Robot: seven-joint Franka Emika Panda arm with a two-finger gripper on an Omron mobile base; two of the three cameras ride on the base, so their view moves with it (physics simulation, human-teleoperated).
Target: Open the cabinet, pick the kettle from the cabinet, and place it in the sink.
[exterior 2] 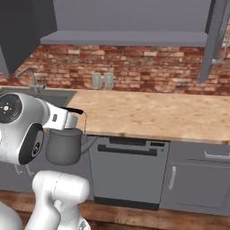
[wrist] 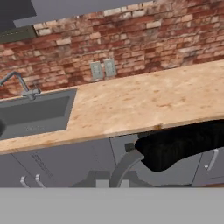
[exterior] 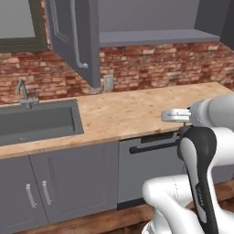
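My gripper point(exterior 2: 77, 111) pinches the kettle point(exterior 2: 64, 146) by its black handle point(wrist: 183, 144), hanging before the dishwasher point(exterior 2: 128, 173). Cabinet point(exterior: 73, 36) door open; sink point(exterior: 39, 121) left.

The sink point(exterior: 39, 122) was set into the left end of the desk point(exterior: 137, 112), its faucet point(exterior: 23, 93) behind it at the brick wall point(exterior: 160, 66). The cabinet point(exterior: 73, 36) hung above. The kettle point(exterior 2: 63, 146) hung before the desk's front edge, beside the dishwasher point(exterior 2: 128, 173).
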